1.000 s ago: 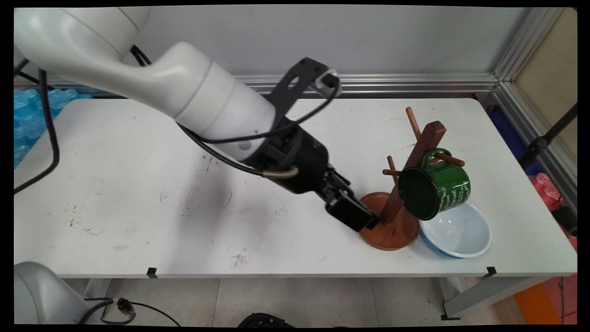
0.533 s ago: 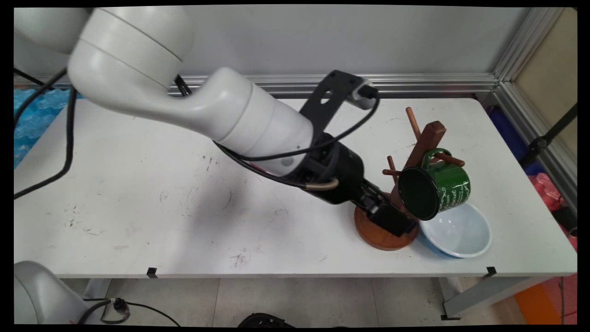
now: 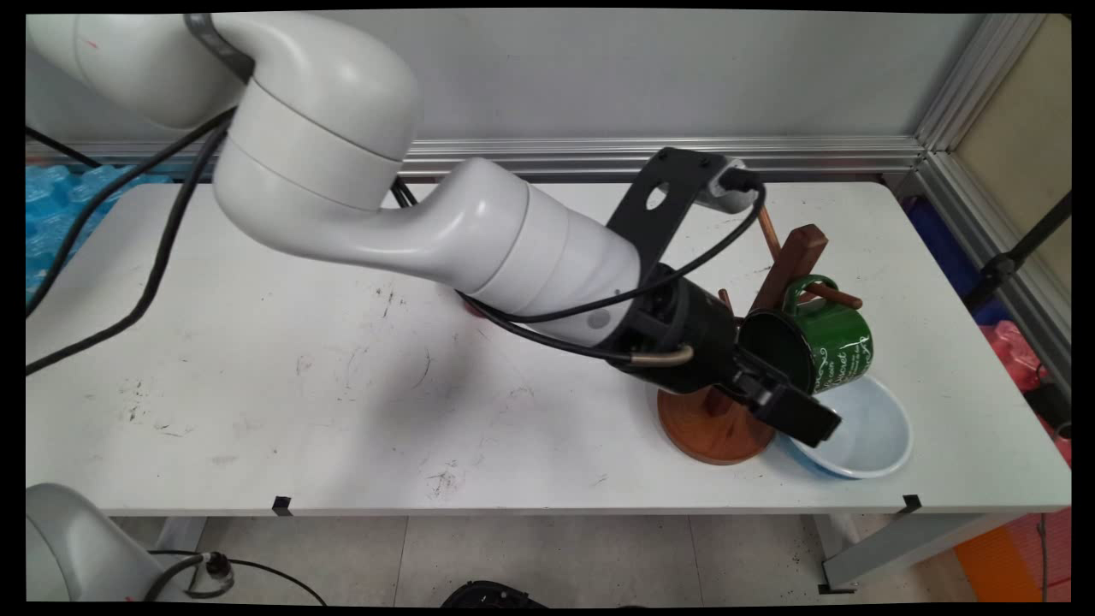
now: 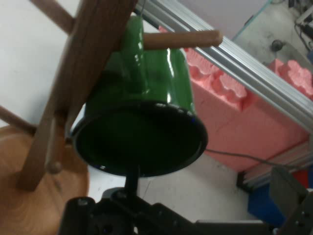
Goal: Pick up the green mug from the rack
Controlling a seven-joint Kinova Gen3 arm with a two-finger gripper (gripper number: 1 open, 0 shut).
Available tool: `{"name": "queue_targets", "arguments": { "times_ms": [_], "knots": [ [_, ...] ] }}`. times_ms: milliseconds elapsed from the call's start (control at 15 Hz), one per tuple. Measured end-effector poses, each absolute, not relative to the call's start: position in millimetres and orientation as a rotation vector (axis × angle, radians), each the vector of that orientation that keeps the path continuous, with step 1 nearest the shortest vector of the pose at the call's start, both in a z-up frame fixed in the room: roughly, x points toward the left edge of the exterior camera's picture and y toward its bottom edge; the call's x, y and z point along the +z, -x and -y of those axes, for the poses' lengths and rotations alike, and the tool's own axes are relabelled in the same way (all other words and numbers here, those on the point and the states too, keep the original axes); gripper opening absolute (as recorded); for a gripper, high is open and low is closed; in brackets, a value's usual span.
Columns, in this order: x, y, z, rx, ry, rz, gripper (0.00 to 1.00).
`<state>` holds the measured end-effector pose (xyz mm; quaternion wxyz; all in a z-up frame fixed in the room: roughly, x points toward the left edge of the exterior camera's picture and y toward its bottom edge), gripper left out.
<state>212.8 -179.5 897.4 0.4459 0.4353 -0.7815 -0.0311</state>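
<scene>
Green enamel mug (image 3: 825, 346): hanging by its handle on a peg of the wooden mug tree (image 3: 774, 291). Claw (image 3: 800, 415): hovering just below the mug's rim, over the pale blue bowl (image 3: 873, 441); finger spread indiscernible. Tree and bowl standing on the white tabletop (image 3: 342, 385).

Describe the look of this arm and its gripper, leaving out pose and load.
The arm is glossy white, built of rounded, segmented links. A black perforated bracket carries a small grey camera unit. The wrist and two-finger gripper are black with a blocky linkage. Black cables hang loose along it, and a short beige tube loops at the wrist.
</scene>
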Motion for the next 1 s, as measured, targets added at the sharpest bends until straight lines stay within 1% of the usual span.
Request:
{"name": "queue_targets", "arguments": {
  "times_ms": [1000],
  "knots": [
    [889.5, -188.3, 187.4, -0.114, -1.107, 1.807, 1.00]
  ]
}}
